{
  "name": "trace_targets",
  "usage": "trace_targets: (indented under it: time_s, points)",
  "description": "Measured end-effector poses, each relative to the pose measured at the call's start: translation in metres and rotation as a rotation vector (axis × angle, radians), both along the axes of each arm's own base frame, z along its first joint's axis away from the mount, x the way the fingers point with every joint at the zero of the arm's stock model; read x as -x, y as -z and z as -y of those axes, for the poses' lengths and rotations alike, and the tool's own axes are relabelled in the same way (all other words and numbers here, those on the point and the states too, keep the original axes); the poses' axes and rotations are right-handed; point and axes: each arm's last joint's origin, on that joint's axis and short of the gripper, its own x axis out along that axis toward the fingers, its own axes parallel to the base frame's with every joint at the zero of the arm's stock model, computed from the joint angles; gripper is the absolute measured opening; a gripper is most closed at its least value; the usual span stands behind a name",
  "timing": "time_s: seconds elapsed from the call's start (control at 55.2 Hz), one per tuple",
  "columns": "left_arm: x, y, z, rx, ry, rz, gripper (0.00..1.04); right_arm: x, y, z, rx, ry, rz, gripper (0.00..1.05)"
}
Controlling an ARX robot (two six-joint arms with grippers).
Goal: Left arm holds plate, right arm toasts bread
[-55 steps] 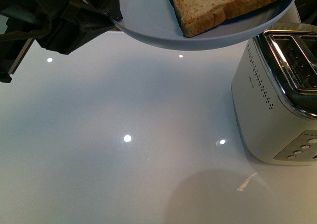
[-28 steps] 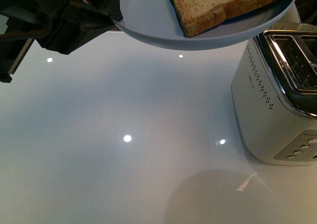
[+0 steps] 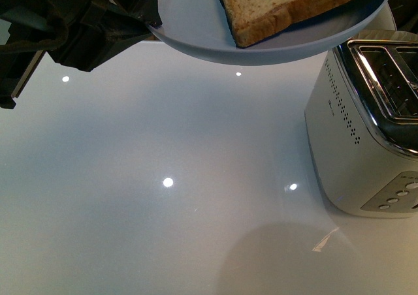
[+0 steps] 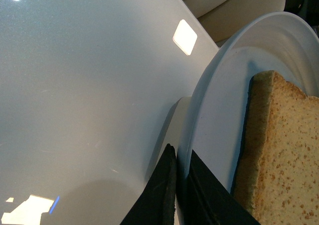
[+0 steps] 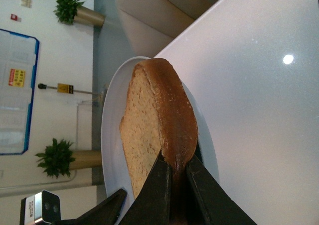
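One plate (image 3: 196, 31), one bread slice (image 3: 281, 1), one toaster (image 3: 356, 145), and seemingly two potted plants (image 5: 69, 8).

Seemingly an office or lab showroom — potted plants (image 5: 67, 7), a blue-framed wall board (image 5: 15, 90) and a yellow sign (image 5: 17, 77); toaster (image 3: 366, 132) at the frame's right on a white table (image 3: 163, 210)

The front view looks steeply down on the table (image 3: 163, 230), with the plate (image 3: 189, 21) cut off at its top edge and the toaster (image 3: 346, 138) just below the plate's right side. The left wrist view sits tight against the plate's rim, facing along it across the table. The right wrist view looks edge-on along the bread (image 5: 154, 120), close to the plate, toward the wall (image 5: 60, 51) beyond. All three share plate and bread.
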Motion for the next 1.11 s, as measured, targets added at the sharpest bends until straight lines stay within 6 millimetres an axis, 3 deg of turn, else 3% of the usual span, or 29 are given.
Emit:
trace_targets:
  time_s: [0.381,0.671,0.798,0.888,0.997,1.106]
  points:
    - [0.000,0.000,0.000,0.001,0.001,0.000,0.03,0.002,-0.006,0.004,0.001,0.012,-0.007,0.03]
    - [0.000,0.000,0.000,0.001,0.001,0.000,0.03,0.000,-0.062,0.012,0.006,0.035,0.144,0.03]
    - [0.000,0.000,0.000,0.001,0.001,0.000,0.03,0.007,-0.110,0.025,0.027,0.072,0.270,0.03]
    - [0.000,0.000,0.000,0.001,0.001,0.000,0.03,0.015,-0.134,0.035,0.097,0.123,0.337,0.03]
    - [0.000,0.000,0.000,0.001,0.000,0.000,0.03,0.023,-0.143,0.045,0.260,0.221,0.381,0.03]
    - [0.000,0.000,0.000,0.001,0.001,0.001,0.03,0.028,-0.140,0.053,0.426,0.293,0.400,0.03]
